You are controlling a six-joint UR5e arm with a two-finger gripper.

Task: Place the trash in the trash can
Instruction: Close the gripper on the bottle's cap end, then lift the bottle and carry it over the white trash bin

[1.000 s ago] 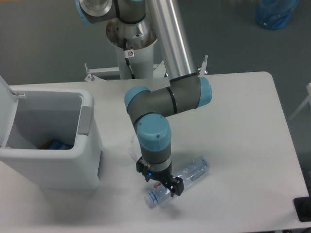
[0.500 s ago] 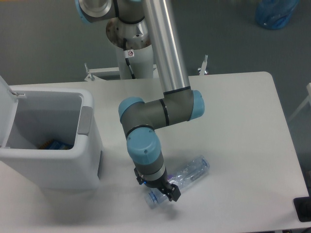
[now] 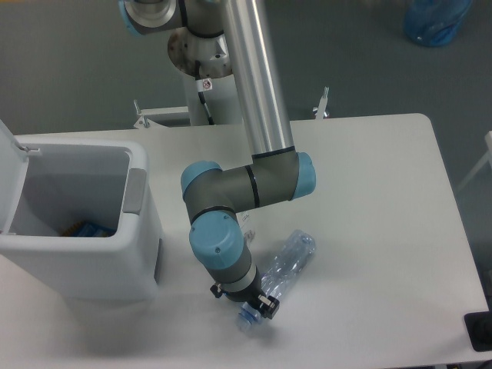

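The clear plastic bottle (image 3: 288, 257) lies slanted at the table's front middle, blue cap end (image 3: 246, 319) toward the front edge. My gripper (image 3: 247, 298) points down over the bottle's cap end and is shut on it. The label is hidden under the gripper. A sliver of the white carton (image 3: 247, 221) shows behind my forearm; the rest of it is hidden. The trash can (image 3: 142, 231) stands at the left with its lid (image 3: 11, 173) open and grey latch (image 3: 134, 191) facing right, well left of the gripper.
Something blue and orange (image 3: 84, 228) lies in the bin's bottom. The robot base (image 3: 207, 84) stands behind the table's far edge. A blue bag (image 3: 434, 19) is on the floor at the top right. A black object (image 3: 478, 330) is by the table's right front corner.
My arm has lowered and my gripper has turned a little. The bottle has turned with the gripper, its far end swinging up to a steeper slant, and its cap end has shifted slightly.
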